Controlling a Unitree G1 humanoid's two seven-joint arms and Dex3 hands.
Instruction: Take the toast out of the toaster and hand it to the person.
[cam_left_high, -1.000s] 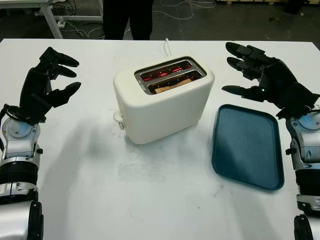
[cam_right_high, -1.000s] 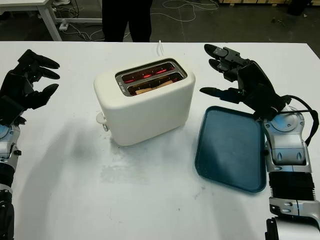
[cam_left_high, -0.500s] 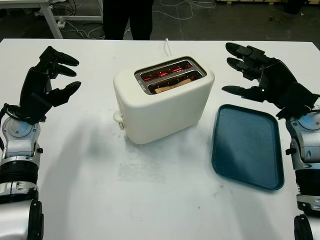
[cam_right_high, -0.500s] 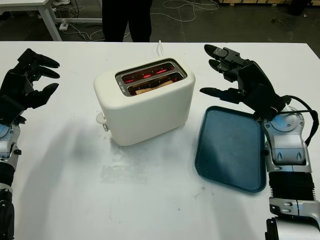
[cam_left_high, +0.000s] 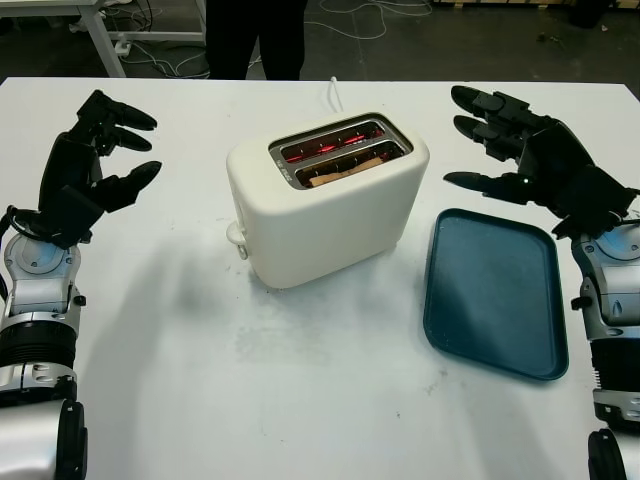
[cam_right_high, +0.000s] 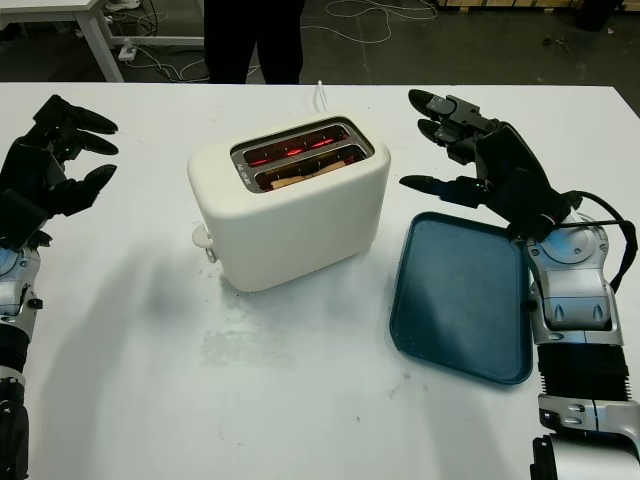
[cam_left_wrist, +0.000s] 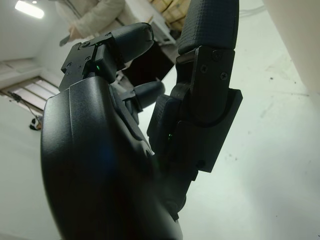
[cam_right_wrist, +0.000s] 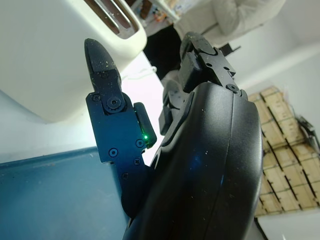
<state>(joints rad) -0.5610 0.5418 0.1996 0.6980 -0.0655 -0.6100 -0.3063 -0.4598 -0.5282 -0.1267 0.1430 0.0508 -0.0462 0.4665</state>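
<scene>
Black hands wait open beside the toaster; toast not yet touched.
Left hand (cam_left_high: 85, 165) hovers empty, fingers partly spread; toast (cam_left_high: 345, 168) sits low in the near slot of the toaster (cam_left_high: 325, 200), elements glowing; right hand (cam_left_high: 535, 160), empty and wide, should pinch its top edge, lift straight, clear of the tray (cam_left_high: 495, 290).

The brown slice of toast (cam_left_high: 345, 170) sits sunk in the near slot of the cream plastic toaster (cam_left_high: 325, 210), only its top edge visible. The person in dark trousers (cam_left_high: 255, 38) is cut off above the legs by the frame's top edge.
</scene>
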